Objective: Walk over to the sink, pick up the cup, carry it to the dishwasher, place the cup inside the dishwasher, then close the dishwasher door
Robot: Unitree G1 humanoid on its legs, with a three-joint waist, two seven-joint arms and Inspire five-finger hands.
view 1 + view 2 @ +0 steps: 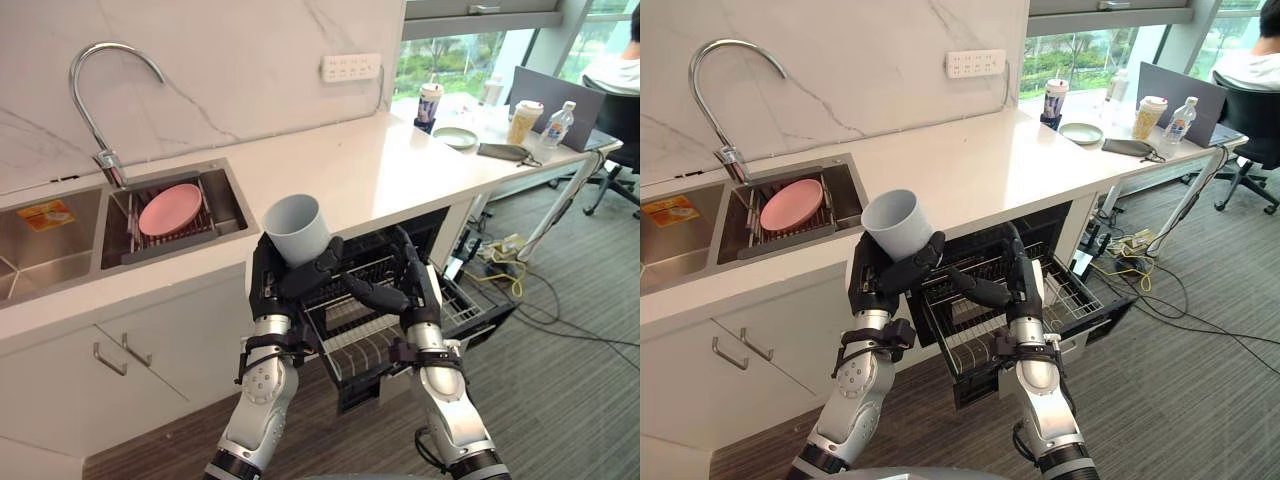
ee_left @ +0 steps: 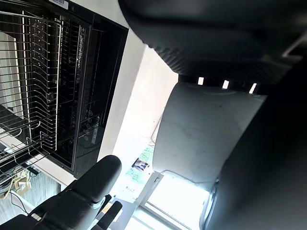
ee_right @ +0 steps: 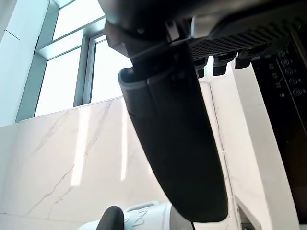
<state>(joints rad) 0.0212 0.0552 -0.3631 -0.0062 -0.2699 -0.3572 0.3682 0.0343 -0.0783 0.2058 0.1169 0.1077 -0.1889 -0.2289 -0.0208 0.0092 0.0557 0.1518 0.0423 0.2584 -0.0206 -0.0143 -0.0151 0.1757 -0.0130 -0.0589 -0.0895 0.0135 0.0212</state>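
- Gripping grey cup (image 1: 297, 228) mouth-up in left hand (image 1: 288, 282), fingers curled round its lower wall, by countertop (image 1: 340, 170) edge.
- Hovering right hand (image 1: 408, 290) empty, fingers loosely straight, over pulled-out dishwasher rack (image 1: 350, 340).
- Probably calls for moving cup down and rightward into rack.

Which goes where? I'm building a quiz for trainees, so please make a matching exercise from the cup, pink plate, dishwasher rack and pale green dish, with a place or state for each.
Column one:
1 cup
2 pink plate
3 dishwasher rack
4 pale green dish

Column two:
A on the table beyond the right end of the counter
B pulled out below the counter
C held in the left hand
D lying in the sink

Pairs: 1-C, 2-D, 3-B, 4-A.
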